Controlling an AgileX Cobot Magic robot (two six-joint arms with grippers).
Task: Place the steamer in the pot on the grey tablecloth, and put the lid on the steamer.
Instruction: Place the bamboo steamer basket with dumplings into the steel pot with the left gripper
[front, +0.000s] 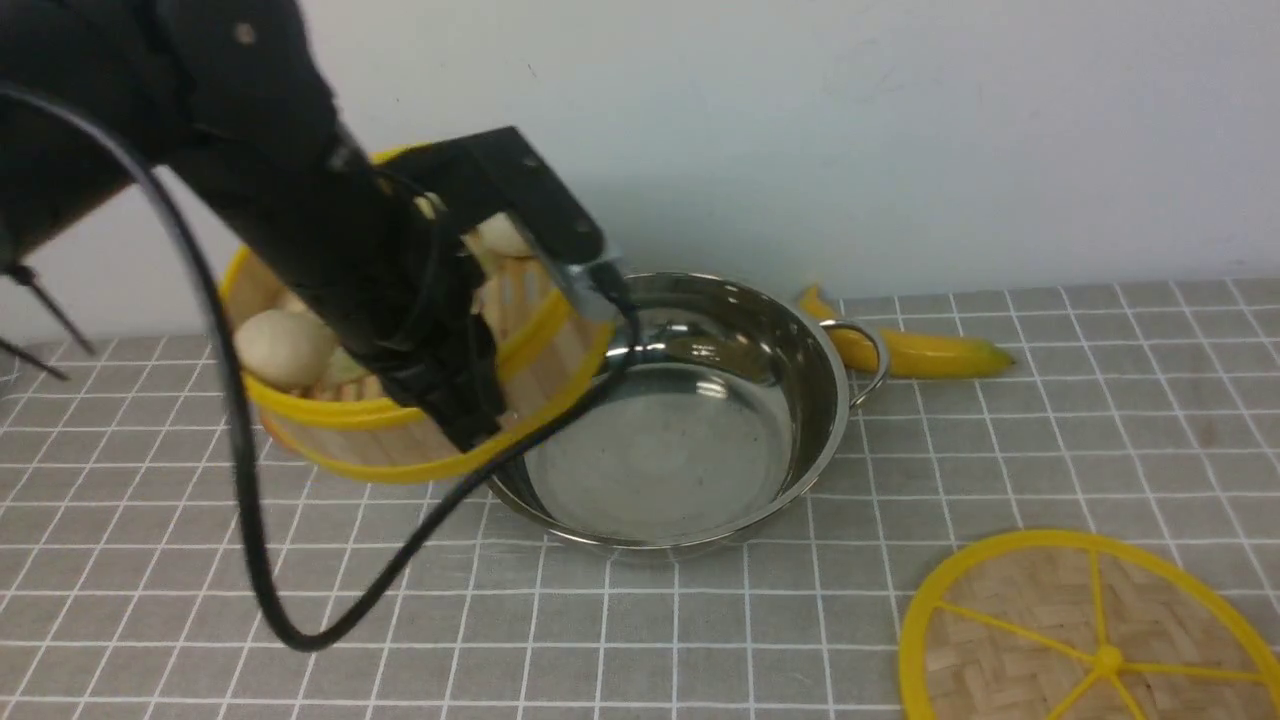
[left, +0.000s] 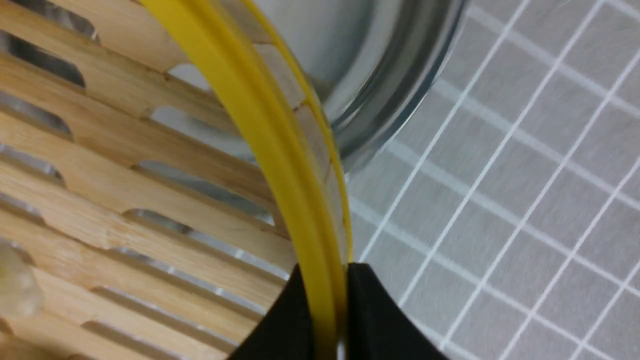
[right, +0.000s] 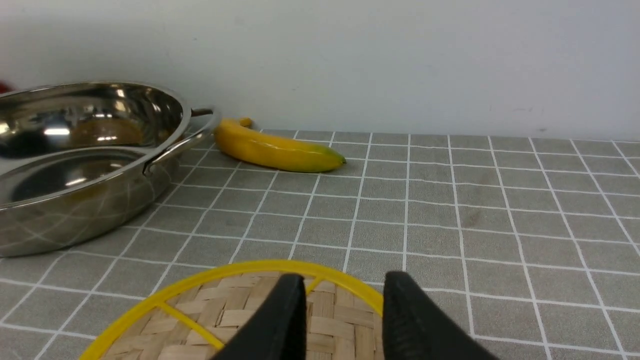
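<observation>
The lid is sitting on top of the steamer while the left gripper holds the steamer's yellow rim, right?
No. The lid lies flat on the grey tablecloth, not on the steamer; the front view shows it. The left gripper does hold the steamer's yellow rim.

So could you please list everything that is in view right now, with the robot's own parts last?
steamer: one, bamboo with yellow rims, tilted at the pot's left edge
buns: at least two visible, pale, inside the steamer
pot: one, shiny steel, middle of the cloth, nothing inside
banana: one, yellow, behind the pot's right handle, by the wall
lid: one, woven bamboo with yellow rim and spokes, flat on the cloth, near right
grey tablecloth: one, grey with white grid, under everything
left gripper: black, shut on the steamer's rim
right gripper: black, open, above the lid's edge
</observation>
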